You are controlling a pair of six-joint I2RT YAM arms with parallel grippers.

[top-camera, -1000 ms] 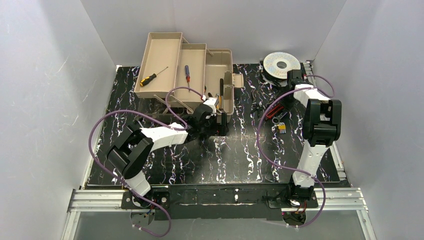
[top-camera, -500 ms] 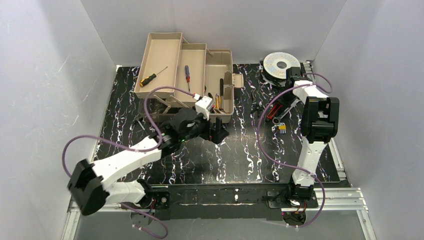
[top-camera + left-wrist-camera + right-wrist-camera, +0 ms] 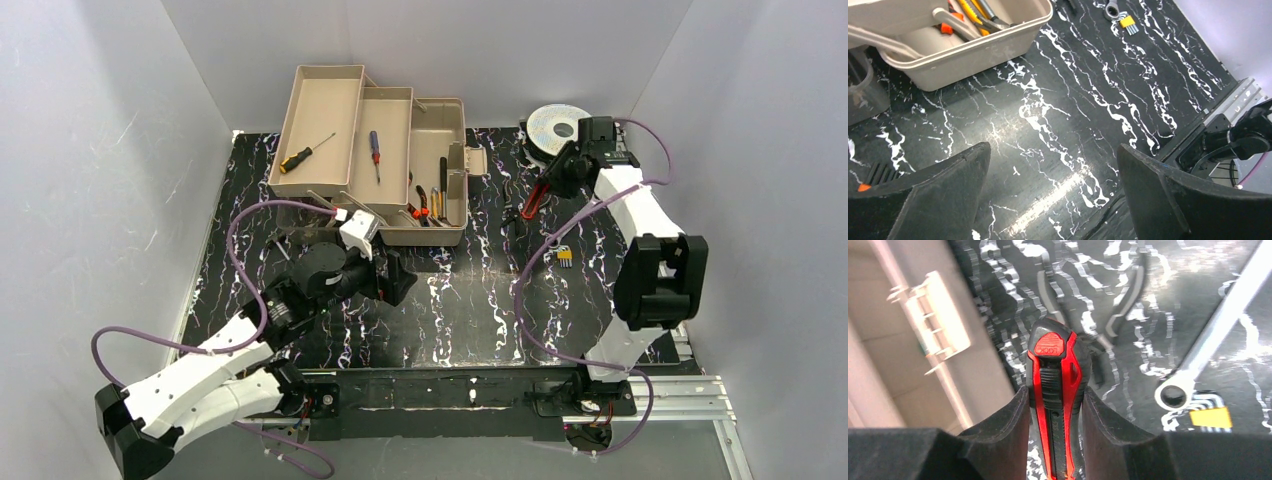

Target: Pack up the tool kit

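Right claw (image 3: 1055, 405) of mine is clamped narrowly on a red-and-black utility knife (image 3: 1053, 360), one pad on each flank of its handle and the lock button pointing away from my wrist. From above, I hold the knife over the far right part of the surface (image 3: 480, 300), between the toolbox (image 3: 463, 130) and the silver spool (image 3: 555, 125). It looks lifted clear, though I can't be sure of the gap beneath it.

My left claw (image 3: 1053, 155) is spread wide with nothing in it, hanging over bare surface just in front of the toolbox's near wall.

The toolbox sits at the far edge, left of centre, with its trays folded out. A yellow-handled screwdriver (image 3: 307, 153) lies in the outermost tray and a blue-and-red screwdriver (image 3: 375, 146) in the middle one. The deep bottom compartment (image 3: 437, 150) already holds several tools, orange-handled pliers (image 3: 418, 212) among them.

I judge the job well underway but not finished. The knife has yet to go in. On the surface below my right claw I can see black-handled pliers (image 3: 1120, 300), a silver wrench (image 3: 1218, 325) and a hex key set (image 3: 1210, 417) in a yellow holder. After those come the folding of the trays and the closing of the lid.
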